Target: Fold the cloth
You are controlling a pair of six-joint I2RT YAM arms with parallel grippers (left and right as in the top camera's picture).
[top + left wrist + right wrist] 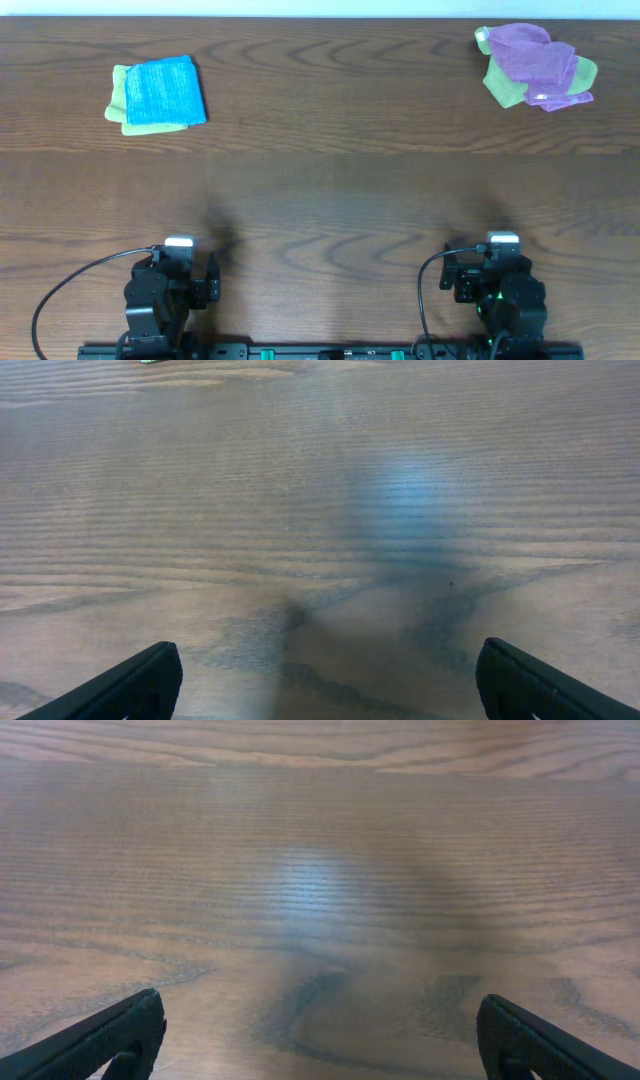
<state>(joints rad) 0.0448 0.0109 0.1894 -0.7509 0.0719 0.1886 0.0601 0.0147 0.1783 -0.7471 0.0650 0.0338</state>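
Your left tool [325, 680] is spread wide. Both dark fingertips [140, 682] sit at the outer corners of the wrist view, with only bare wood between them. It grips nothing and touches nothing.

It's the same on the other side: your right tool [320, 1035] has its jaws far apart over bare bench [330, 190], and it is empty too. From overhead, both arms sit at the bench's near edge, one towards each end.

The purple cloth [535, 58] lies at the bench's far right corner, well apart from both tools. It is crumpled, not flat, and heaped on a lime-green cloth [505, 92] that shows beneath it on both sides.

Towards the bench's far left corner, a blue cloth [165, 90] lies folded square on a second lime-green cloth [118, 105].
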